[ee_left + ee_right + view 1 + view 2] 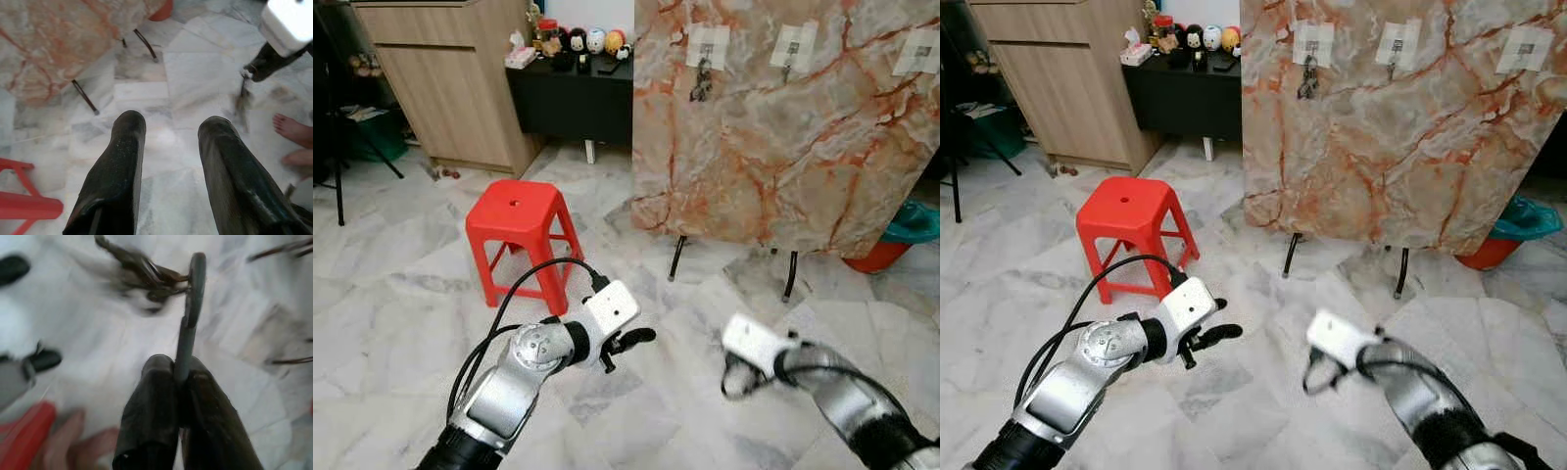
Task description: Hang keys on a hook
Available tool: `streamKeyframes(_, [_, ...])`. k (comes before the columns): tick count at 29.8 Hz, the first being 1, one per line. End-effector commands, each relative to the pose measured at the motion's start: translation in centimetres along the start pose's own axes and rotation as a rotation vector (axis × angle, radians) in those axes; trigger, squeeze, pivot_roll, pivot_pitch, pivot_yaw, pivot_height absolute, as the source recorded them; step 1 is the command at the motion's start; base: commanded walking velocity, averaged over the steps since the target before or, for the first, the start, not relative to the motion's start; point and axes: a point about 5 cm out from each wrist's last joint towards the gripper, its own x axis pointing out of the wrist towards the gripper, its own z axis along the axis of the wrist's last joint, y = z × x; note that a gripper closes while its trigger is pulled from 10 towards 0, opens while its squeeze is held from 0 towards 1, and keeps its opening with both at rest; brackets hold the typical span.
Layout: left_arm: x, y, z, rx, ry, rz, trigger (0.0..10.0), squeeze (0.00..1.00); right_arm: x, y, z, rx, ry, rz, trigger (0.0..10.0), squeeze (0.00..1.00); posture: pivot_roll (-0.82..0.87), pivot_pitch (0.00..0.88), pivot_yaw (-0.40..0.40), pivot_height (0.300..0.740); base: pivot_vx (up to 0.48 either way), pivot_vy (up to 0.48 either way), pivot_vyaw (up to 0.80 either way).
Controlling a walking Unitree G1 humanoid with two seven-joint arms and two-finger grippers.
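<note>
Big marble board (773,137) stands on thin legs well ahead across the floor, with three white hook pads; the left one already holds a bunch, the middle hook (793,47) looks free. Red stool (521,235) sits off to the left. Left claw (631,340) hangs open and empty. Right claw (183,374) is pinched tight on the grey carabiner of the keys (142,271), the bunch dangling blurred past the fingertips. That swing could make it miss the tiny hook, I reckon.
</note>
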Motion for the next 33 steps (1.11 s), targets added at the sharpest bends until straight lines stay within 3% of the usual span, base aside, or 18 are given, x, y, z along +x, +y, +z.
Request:
streamKeyframes(1, [-0.1,-0.3,0.2,0.009,0.002,-0.027,10.0,0.00,-0.2,0.5,-0.5,-0.068,0.031,0.079,10.0,0.00,-0.04,0.000,-0.020,0.740,0.000,0.000,0.00])
streamKeyframes(3, [-0.2,-0.6,0.2,0.011,0.009,-0.054,10.0,0.00,-0.3,1.7,-1.9,-0.140,0.101,0.183,10.0,0.00,-0.03,0.000,-0.021,0.740,0.000,0.000,0.00])
streamKeyframes(6, [-0.3,-0.7,0.1,0.014,0.014,-0.067,10.0,0.00,-0.3,2.2,-2.4,-0.144,0.125,0.233,10.0,0.00,-0.03,0.000,-0.021,0.740,0.000,0.000,0.00])
streamKeyframes(33, [-0.3,-0.7,0.1,0.014,0.014,-0.067,10.0,0.00,-0.3,2.2,-2.4,-0.144,0.125,0.233,10.0,0.00,-0.03,0.000,-0.021,0.740,0.000,0.000,0.00])
